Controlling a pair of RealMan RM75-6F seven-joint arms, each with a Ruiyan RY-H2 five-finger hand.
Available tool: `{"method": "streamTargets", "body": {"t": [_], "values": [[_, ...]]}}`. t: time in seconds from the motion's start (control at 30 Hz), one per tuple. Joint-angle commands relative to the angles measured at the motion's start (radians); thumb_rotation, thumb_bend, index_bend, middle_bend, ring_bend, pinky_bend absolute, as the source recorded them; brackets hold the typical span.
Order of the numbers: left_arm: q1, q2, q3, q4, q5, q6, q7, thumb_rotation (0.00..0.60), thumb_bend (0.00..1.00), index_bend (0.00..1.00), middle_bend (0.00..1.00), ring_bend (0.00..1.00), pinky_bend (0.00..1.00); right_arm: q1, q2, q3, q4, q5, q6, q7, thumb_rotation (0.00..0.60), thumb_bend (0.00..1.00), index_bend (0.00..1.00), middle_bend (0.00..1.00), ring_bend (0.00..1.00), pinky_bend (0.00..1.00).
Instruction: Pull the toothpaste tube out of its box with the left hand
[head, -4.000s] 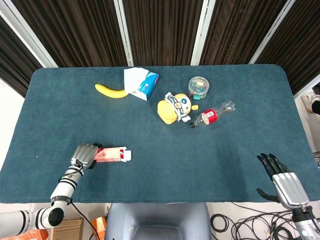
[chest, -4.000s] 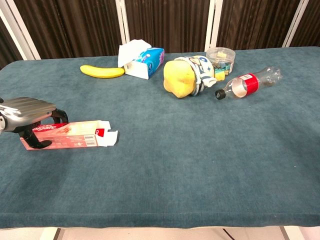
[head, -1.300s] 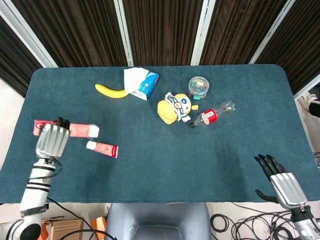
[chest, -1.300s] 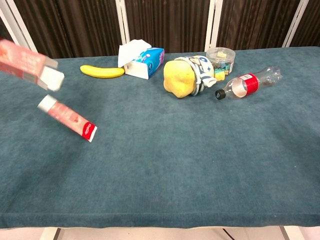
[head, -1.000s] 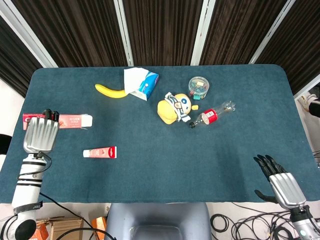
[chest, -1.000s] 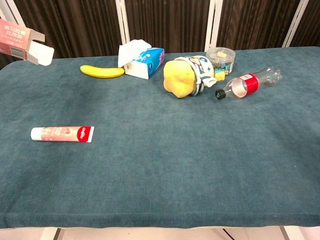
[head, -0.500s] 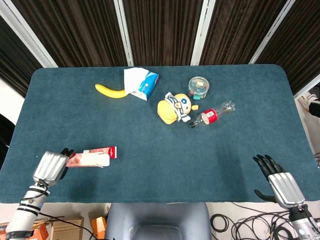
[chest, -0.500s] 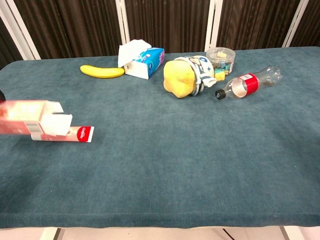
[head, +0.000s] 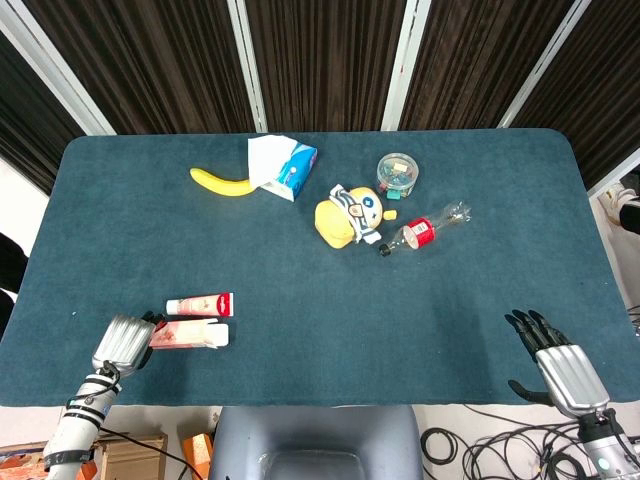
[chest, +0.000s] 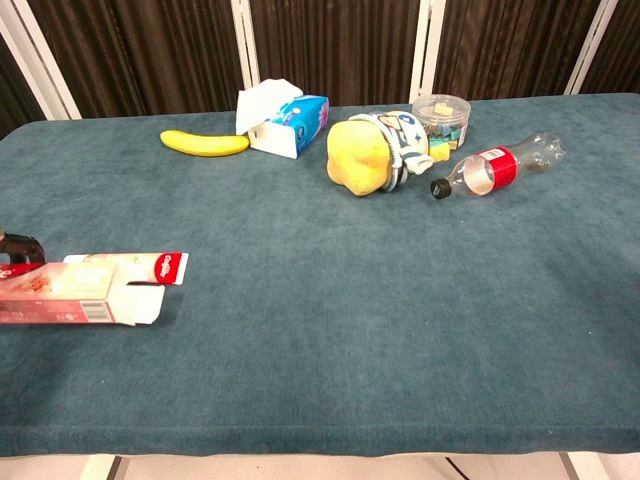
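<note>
The toothpaste tube (head: 200, 303) lies flat on the blue table, outside its box, white cap to the left; in the chest view the tube (chest: 160, 266) shows its red end behind the box. The pink toothpaste box (head: 190, 335) is held just above the table in front of the tube with its flaps open to the right, also seen as the box (chest: 62, 296) at the chest view's left edge. My left hand (head: 125, 343) grips the box's left end; only a dark fingertip shows in the chest view. My right hand (head: 560, 365) hovers off the front right corner, fingers spread, holding nothing.
At the back lie a banana (head: 222, 181) and a tissue box (head: 283, 167). A yellow plush toy (head: 350, 215), a round clear container (head: 397, 172) and a plastic bottle (head: 425, 230) on its side sit right of centre.
The left hand raised the box, the tube dropped out onto the table, and the hand has now brought the empty box down in front of the tube. The right hand stayed put.
</note>
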Motion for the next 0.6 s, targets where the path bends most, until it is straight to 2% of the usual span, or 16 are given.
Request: {"method": "streamTargets", "body": {"t": [0.03, 0.2, 0.33, 0.43, 0.53, 0.6], "values": [[-0.005, -0.002, 0.001, 0.006, -0.019, -0.025, -0.001, 0.600, 0.45, 0.46, 0.47, 0.95, 0.99, -0.001, 0.000, 0.001, 0.000, 0.002, 0.001, 0.000, 0.600, 0.13, 0.00, 0.05, 0.00, 0.24], [-0.009, -0.003, 0.002, 0.012, -0.031, -0.051, -0.016, 0.600, 0.39, 0.26, 0.40, 0.95, 0.99, 0.003, 0.002, -0.002, 0.000, -0.002, -0.005, 0.003, 0.600, 0.13, 0.00, 0.05, 0.00, 0.24], [-0.009, 0.008, 0.004, 0.008, -0.035, -0.065, -0.030, 0.600, 0.35, 0.13, 0.35, 0.94, 0.99, 0.007, 0.004, -0.003, 0.004, -0.008, -0.007, 0.013, 0.600, 0.13, 0.00, 0.05, 0.00, 0.24], [-0.005, 0.027, 0.004, -0.009, -0.036, -0.058, -0.036, 0.600, 0.31, 0.04, 0.26, 0.93, 0.97, 0.007, 0.003, -0.003, 0.007, -0.010, -0.005, 0.015, 0.600, 0.13, 0.00, 0.05, 0.00, 0.24], [0.003, 0.062, 0.008, -0.046, -0.038, -0.047, -0.041, 0.600, 0.29, 0.00, 0.19, 0.88, 0.93, 0.006, 0.002, -0.003, 0.009, -0.011, -0.003, 0.015, 0.600, 0.13, 0.00, 0.05, 0.00, 0.24], [0.016, 0.093, 0.006, -0.086, -0.028, -0.019, -0.056, 0.600, 0.27, 0.00, 0.13, 0.78, 0.87, 0.006, 0.001, -0.003, 0.009, -0.011, -0.001, 0.016, 0.600, 0.13, 0.00, 0.05, 0.00, 0.24]]}}
